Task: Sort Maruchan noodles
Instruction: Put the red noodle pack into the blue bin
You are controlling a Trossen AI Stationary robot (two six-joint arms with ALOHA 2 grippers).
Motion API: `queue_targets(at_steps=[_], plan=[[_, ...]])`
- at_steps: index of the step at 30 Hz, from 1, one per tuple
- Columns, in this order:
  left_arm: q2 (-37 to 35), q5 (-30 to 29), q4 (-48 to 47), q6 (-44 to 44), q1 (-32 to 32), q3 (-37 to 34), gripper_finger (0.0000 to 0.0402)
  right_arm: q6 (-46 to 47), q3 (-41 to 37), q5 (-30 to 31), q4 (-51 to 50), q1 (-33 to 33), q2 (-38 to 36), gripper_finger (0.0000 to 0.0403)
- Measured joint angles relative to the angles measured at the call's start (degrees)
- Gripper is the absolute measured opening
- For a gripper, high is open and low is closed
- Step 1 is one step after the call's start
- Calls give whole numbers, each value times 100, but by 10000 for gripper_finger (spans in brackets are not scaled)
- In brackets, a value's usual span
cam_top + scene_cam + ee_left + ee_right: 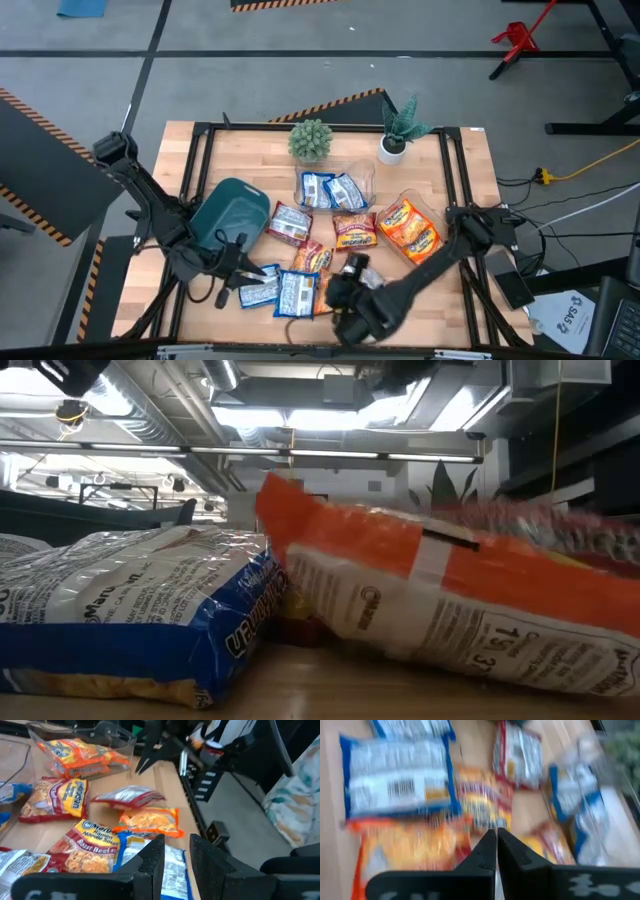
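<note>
Ramen packets lie scattered on the near half of the table [455, 170]. In the high view my left gripper [243, 272] is over the blue-and-white packets [262, 292] near the front edge. In its wrist view it [175, 851] is open, a finger on each side of a blue-and-white packet [174, 867]; I cannot tell whether they touch. My right gripper [340, 292] is raised at the front, next to an orange-yellow packet [322, 290], and its wrist view shows it [496, 837] shut. The low view shows that orange packet [450, 590] tilted, one end raised. My right gripper is shut on the orange-yellow packet at its edge [465, 827] over the front middle of the table. The fingers come from the right, slanting down. The packet sits tilted, its raised end [275, 500] above the blue-and-white packet [130, 610] beside it. The pinch itself is blurred.
A dark teal bin [232, 208] stands at the left. One clear tub [360, 180] holds blue-and-white packets and another [432, 215] orange ones. Two potted plants [311, 140] [395, 135] stand at the far edge. Red-brown packets [290, 222] [355, 232] lie mid-table.
</note>
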Motion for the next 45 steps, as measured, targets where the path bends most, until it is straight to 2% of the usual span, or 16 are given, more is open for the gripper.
queue_targets(at_steps=[3, 5, 8, 12, 15, 18, 21, 24, 27, 29, 32, 35, 40, 45], plan=[[-200, 5, -10, 1, -97, 0, 85, -845, -20, 36, 809, -333, 0, 0], [-299, 6, -18, 2, -165, 0, 85, -1097, -14, -16, 1170, -507, -2, 0], [-446, 5, -28, -7, -306, 1, 85, -1130, 130, -841, 930, -679, -2, 0], [-563, 7, -40, 0, -482, 0, 85, -500, 415, -2250, -121, -545, -7, 0], [-567, 8, -48, -2, -524, 0, 85, 410, 489, -2779, -1155, -290, -11, 0], [-567, 6, -46, -58, -563, 0, 85, 2107, 457, -2864, -2336, 115, -11, 2], [-564, 11, -16, -151, -577, 0, 85, 3510, 143, -3016, -2056, 556, -88, 23], [-564, 90, 424, -175, -439, 2, 85, 4888, 10, -3239, -2124, 929, -153, 68], [-591, 705, 578, -150, -59, 234, 85, 6441, -60, -3178, -2270, 1295, -153, 128], [-554, 1066, 335, 8, 273, 568, 85, 7542, -164, -2976, -2222, 1497, -152, 172], [-356, 1435, -319, 448, 846, 1178, 85, 8962, -346, -2987, -2177, 1715, -151, 228], [-51, 1936, -586, 799, 1413, 1670, 86, 9150, -510, -3115, -1646, 1665, -142, 261], [566, 3015, -551, 905, 2059, 2007, 86, 9184, -1012, -2395, -762, 1360, -139, 272], [1152, 3569, -325, 902, 2360, 2048, 86, 9178, -1061, -1669, -748, 1209, -241, 265]])
